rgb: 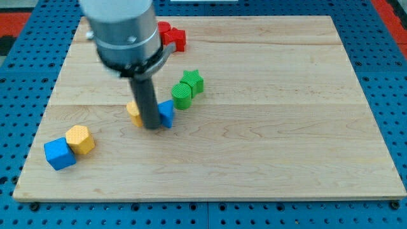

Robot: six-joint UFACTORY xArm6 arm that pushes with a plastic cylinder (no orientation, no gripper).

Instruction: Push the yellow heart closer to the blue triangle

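Note:
The dark rod comes down from the grey arm at the view's top left. My tip (pixel 153 127) stands on the board between two blocks. The yellow heart (pixel 133 113) lies just left of the rod, mostly hidden by it. The blue triangle (pixel 166 113) lies just right of the rod, partly hidden. Both blocks look to be touching the rod or very near it, with only the rod's width between them.
A green cylinder (pixel 182 95) and a green star (pixel 193 81) sit up and right of the blue triangle. A red block (pixel 172 36) lies near the top edge. A yellow hexagon (pixel 80 139) and a blue cube (pixel 59 153) sit together at the lower left.

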